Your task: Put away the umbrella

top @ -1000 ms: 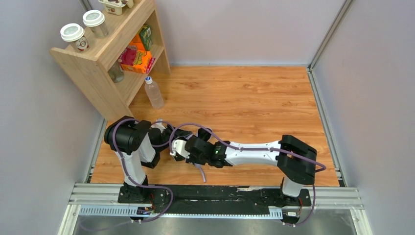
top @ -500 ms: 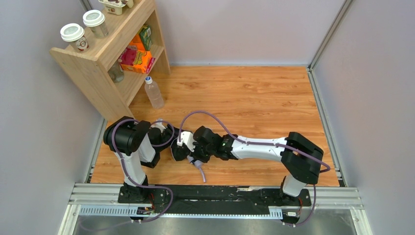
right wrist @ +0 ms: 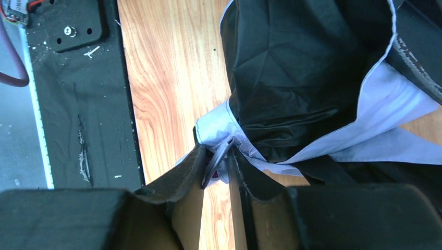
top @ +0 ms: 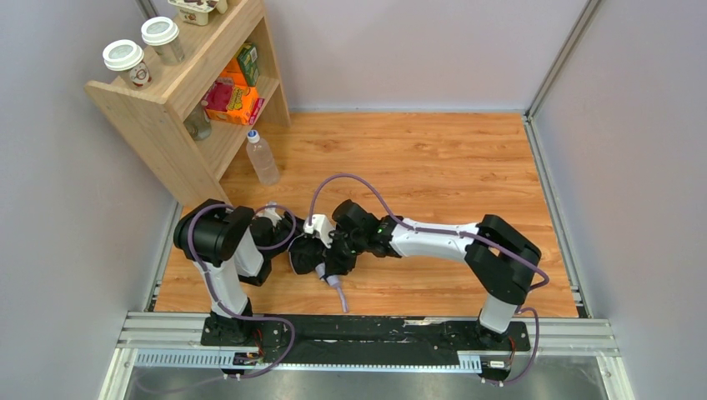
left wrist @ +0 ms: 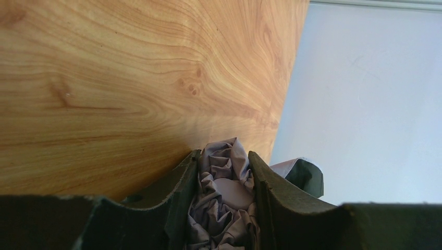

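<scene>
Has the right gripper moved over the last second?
Yes. In the top view the right gripper has turned, and its fingertips have shifted only a little.

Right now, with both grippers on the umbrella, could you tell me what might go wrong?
The left gripper pinches only bunched fabric of the umbrella, so pulling could make the cloth slip or strain. The right gripper is part open around a thin tab at the canopy edge, which may slide out. In the top view the two grippers sit very close together, so they might collide.
</scene>
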You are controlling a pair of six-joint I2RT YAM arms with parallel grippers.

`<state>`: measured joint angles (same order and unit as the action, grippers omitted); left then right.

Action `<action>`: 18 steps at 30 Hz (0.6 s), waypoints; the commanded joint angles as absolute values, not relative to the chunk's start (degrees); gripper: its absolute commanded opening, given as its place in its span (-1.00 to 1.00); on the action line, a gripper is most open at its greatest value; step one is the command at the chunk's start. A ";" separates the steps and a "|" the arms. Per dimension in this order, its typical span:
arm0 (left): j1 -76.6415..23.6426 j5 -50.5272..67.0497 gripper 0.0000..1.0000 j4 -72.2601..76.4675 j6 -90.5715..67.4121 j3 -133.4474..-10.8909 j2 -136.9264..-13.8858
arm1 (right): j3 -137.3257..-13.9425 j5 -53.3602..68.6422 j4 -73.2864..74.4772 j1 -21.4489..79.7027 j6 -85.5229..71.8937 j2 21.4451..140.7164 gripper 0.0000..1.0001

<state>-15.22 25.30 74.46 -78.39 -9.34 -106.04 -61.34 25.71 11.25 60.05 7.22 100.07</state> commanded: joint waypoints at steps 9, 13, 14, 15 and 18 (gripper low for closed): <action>-14.33 23.11 -1.00 68.73 -77.96 -7.56 -108.01 | -70.66 42.36 14.67 57.92 3.25 108.63 -0.30; -14.41 23.82 -1.00 72.68 -78.84 -7.47 -110.30 | -75.57 42.19 17.74 58.45 2.55 110.65 -0.19; -14.41 23.99 -1.00 73.21 -78.84 -7.47 -110.74 | -76.37 41.06 18.80 58.71 2.64 110.57 -0.18; -14.41 23.99 -1.00 73.30 -78.84 -7.47 -110.83 | -77.25 38.52 19.50 59.15 2.38 110.31 -0.16; -14.33 23.47 -1.00 72.60 -78.40 -7.30 -110.48 | -79.27 34.03 21.44 59.24 1.32 109.25 -0.08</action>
<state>-14.13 27.11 78.96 -78.02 -8.67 -108.73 -74.46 38.68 23.05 56.99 2.52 109.10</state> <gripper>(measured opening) 0.439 0.436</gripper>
